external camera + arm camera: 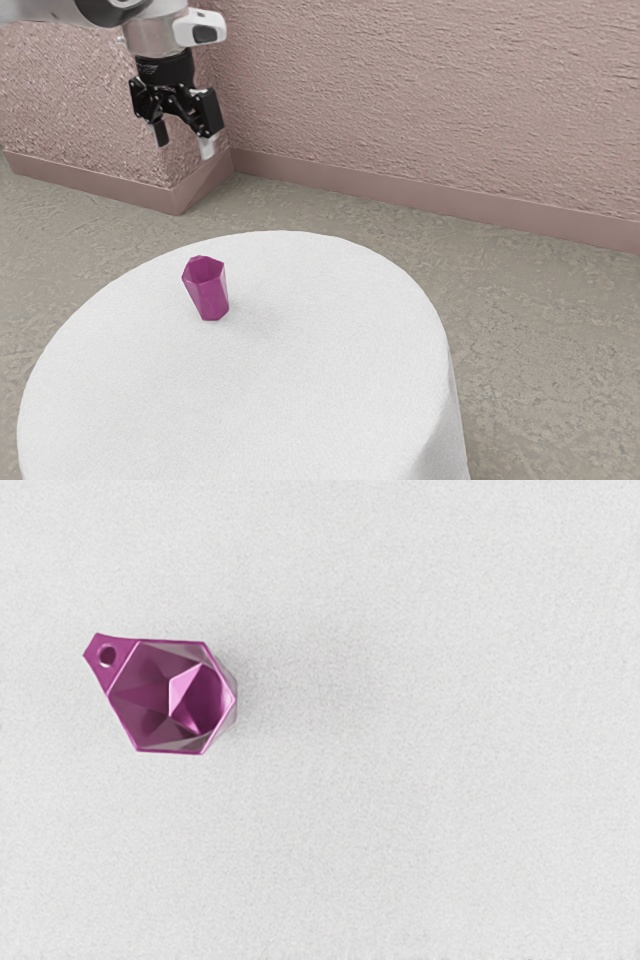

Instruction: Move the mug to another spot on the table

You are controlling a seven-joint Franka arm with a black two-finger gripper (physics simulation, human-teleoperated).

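table (300, 410): a round white table is sitting nearest the camera in the exterior view. its top is taking up the lower half and its side is dropping away toward 4 o'clock. seen from the hand's camera, its pale surface (450, 800) is spreading out below.
mug (205, 289): a magenta faceted mug is standing upright on the table top, at about 11 o'clock from the top's middle and well in from the edge. nothing is touching it. from above, the mug (172, 695) is showing its open mouth.
handle (105, 655): a small flat tab with a round hole is sticking out from the mug's rim.
floor (540, 300): a beige speckled floor is running behind the table, from 9 o'clock round to 3 o'clock.
gripper (184, 143): the black gripper is hanging high over the table's far side, at about 12 o'clock from the mug and well apart from it. its two fingers are standing spread, with nothing between them.
arm (150, 25): the arm is coming in from the 11 o'clock corner of the exterior view and pointing down.
wall (450, 90): a rough pink wall with a skirting board is standing farthest back, and a corner is jutting out behind the gripper.
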